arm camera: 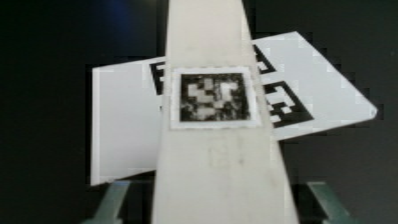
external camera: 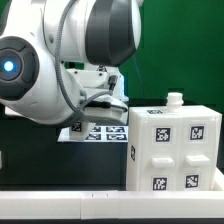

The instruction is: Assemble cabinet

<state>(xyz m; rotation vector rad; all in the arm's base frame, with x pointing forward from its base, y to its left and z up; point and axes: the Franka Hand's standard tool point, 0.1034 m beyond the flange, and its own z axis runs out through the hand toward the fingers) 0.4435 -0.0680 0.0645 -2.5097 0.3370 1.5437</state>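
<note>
In the wrist view a long flat white panel [arm camera: 217, 150] with one square black-and-white tag [arm camera: 214, 97] runs between my fingers [arm camera: 128, 200]. It hangs well above the table. My gripper [arm camera: 221, 205] is shut on this panel across its width. In the exterior view the cabinet's white box [external camera: 175, 145] stands upright at the right. It has several tags on its faces and a small cylindrical knob [external camera: 174, 98] on top. The arm's bulk hides most of the gripper and the panel in that view.
The marker board [arm camera: 125, 110] lies flat on the dark table under the held panel. In the exterior view it [external camera: 100, 131] lies just left of the box. A white rail [external camera: 60, 205] runs along the table's front edge. A green backdrop stands behind.
</note>
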